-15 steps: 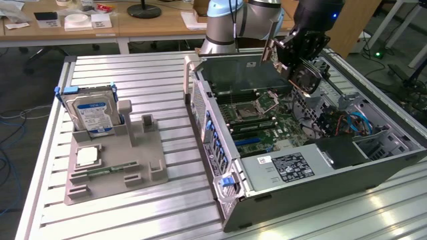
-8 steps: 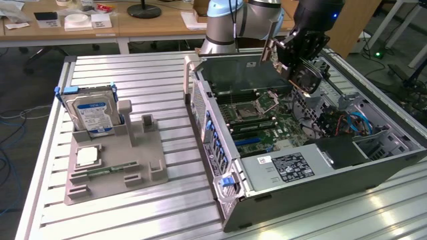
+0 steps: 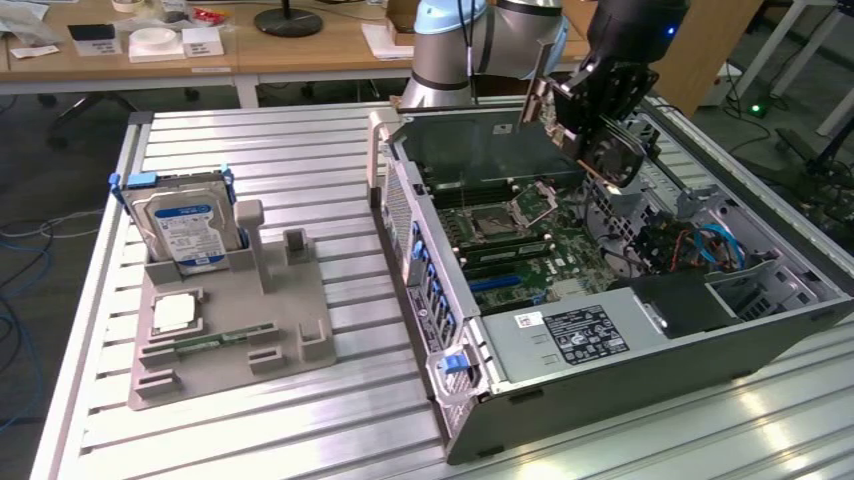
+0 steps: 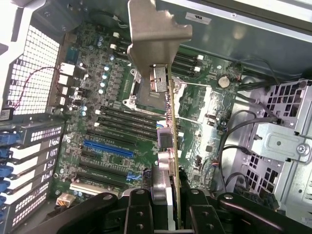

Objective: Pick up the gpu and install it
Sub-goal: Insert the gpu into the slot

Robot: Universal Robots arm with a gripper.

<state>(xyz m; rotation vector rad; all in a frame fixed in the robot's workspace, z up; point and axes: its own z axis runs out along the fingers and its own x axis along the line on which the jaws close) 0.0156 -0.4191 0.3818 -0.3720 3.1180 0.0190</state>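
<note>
We see the fingers (image 4: 139, 214) clenched on the gpu (image 3: 601, 140), one on each face of the thin card, holding it near its middle, away from its grey bracket (image 4: 157, 34). In the wrist view the card stands edge-on and runs straight out from the fingers to that bracket; in the exterior view it hangs tilted, its round black fan (image 3: 621, 155) turned toward the camera. The gpu is in the air above the open case (image 3: 601, 390), over the far end of the motherboard (image 3: 527, 245) and clear of it, near the case's far wall. Beyond the card in the wrist view we make out the processor socket (image 4: 136, 95), partly hidden by the bracket, dark memory slots (image 4: 126, 122) beside it, and a blue slot (image 4: 108, 148) off to one side. A power supply (image 3: 574, 335) with a black label sits at the case's near end. The case lies on its side with its open face up, on the part of the bench (image 3: 267, 150) toward the exterior view's right, and the arm (image 3: 461, 45) stands at the bench's far edge just behind it. Well apart, near the bench's edge on the exterior view's left, a grey tray (image 3: 227, 365) holds a hard drive (image 3: 187, 225) standing upright at its far end and a green memory stick (image 3: 207, 342) lying flat nearer its front.
</note>
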